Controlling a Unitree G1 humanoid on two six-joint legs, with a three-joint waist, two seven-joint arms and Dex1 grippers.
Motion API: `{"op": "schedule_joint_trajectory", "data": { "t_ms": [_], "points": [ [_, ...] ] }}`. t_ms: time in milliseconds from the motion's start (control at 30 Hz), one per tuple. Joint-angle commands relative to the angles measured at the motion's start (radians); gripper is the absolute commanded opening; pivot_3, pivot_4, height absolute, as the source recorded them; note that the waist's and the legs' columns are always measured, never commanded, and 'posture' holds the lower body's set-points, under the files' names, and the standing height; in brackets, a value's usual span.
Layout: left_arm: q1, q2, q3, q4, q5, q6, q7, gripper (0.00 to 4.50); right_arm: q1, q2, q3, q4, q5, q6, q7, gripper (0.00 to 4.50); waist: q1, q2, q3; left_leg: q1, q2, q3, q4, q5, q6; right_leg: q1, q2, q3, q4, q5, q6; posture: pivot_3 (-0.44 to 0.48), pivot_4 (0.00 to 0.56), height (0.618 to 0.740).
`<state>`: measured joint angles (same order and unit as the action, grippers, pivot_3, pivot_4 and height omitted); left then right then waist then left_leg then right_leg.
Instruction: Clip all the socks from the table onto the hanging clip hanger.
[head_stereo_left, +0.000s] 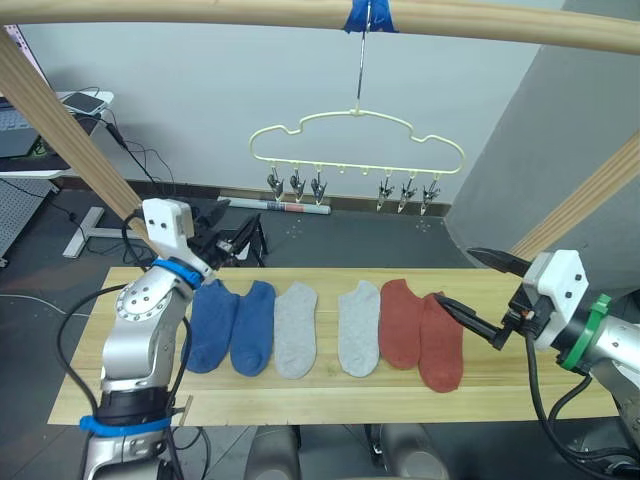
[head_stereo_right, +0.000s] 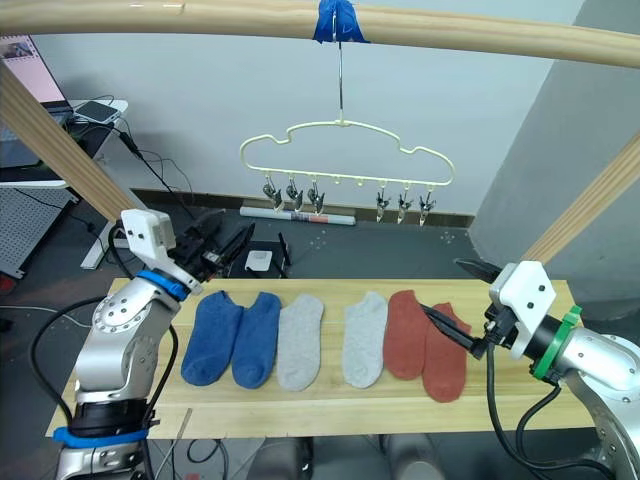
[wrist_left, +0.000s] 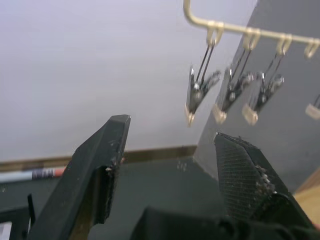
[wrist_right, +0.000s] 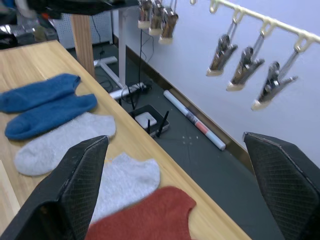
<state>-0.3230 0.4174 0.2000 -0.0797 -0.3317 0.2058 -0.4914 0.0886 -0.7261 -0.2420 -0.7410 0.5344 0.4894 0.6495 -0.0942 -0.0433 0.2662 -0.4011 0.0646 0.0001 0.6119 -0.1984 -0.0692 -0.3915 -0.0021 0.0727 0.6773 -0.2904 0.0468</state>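
Socks (head_stereo_left: 330, 330) lie in a row on the tabletop (head_stereo_left: 320, 395) before me, all six flat: two blue, two grey, two brick red. My left fingers (wrist_left: 170, 165) stand part open by the blue end, my right fingers (head_stereo_left: 478, 285) spread over the outermost red sock (head_stereo_left: 441, 345), both empty. Beyond, the clip hanger (head_stereo_left: 357, 145) hangs from the beam (head_stereo_left: 250, 14), clips bare.
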Motion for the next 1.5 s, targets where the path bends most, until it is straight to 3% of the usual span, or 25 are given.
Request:
{"op": "schedule_joint_trajectory", "data": {
  "t_ms": [33, 433, 667, 767, 867, 1500],
  "points": [
    [-0.029, -0.027, -0.014, 0.016, 0.007, -0.054, 0.001, 3.00, -0.034, 0.015, 0.023, -0.056, 0.026, 0.020, -0.032, 4.50, -0.006, -0.001, 0.004, 0.000, 0.000, 0.000, 0.000, 0.000, 0.000, 0.000, 0.000, 0.000, 0.000, 0.000, 0.000, -0.267, 0.310, 0.732],
    [-0.160, -0.125, -0.049, 0.207, 0.063, -0.215, 0.039, 3.00, -0.172, 0.043, 0.122, -0.097, 0.091, 0.120, -0.079, 4.50, -0.026, -0.002, 0.019, -0.001, 0.000, 0.000, 0.000, 0.000, 0.000, -0.001, 0.000, 0.000, 0.000, 0.000, 0.000, -0.295, 0.317, 0.732],
    [-0.188, -0.131, -0.039, 0.240, 0.057, -0.235, 0.045, 3.00, -0.204, 0.043, 0.130, -0.100, 0.103, 0.148, -0.098, 4.50, -0.041, -0.003, 0.019, -0.007, 0.000, 0.000, 0.000, 0.000, 0.000, -0.007, 0.000, 0.000, 0.000, 0.000, 0.001, -0.301, 0.318, 0.732],
    [-0.192, -0.129, -0.032, 0.249, 0.058, -0.250, 0.056, 2.44, -0.203, 0.042, 0.129, -0.102, 0.102, 0.150, -0.100, 4.50, -0.045, -0.003, 0.019, -0.016, 0.000, -0.001, 0.002, 0.000, 0.000, -0.016, 0.000, -0.001, 0.002, 0.001, 0.001, -0.301, 0.318, 0.732],
    [-0.192, -0.126, -0.031, 0.251, 0.063, -0.251, 0.063, 1.55, -0.201, 0.042, 0.128, -0.102, 0.100, 0.149, -0.100, 4.50, -0.046, -0.003, 0.019, -0.016, 0.000, -0.001, 0.002, 0.000, 0.000, -0.016, 0.000, -0.001, 0.002, 0.001, 0.000, -0.302, 0.316, 0.732],
    [-0.206, -0.137, -0.035, 0.211, 0.073, -0.247, 0.128, 1.55, -0.268, 0.060, 0.167, -0.091, 0.152, 0.172, -0.095, 4.50, -0.048, -0.003, 0.019, -0.016, 0.000, -0.001, 0.001, 0.000, 0.000, -0.016, 0.000, -0.001, 0.001, 0.000, 0.001, -0.295, 0.310, 0.732]
  ]
}}
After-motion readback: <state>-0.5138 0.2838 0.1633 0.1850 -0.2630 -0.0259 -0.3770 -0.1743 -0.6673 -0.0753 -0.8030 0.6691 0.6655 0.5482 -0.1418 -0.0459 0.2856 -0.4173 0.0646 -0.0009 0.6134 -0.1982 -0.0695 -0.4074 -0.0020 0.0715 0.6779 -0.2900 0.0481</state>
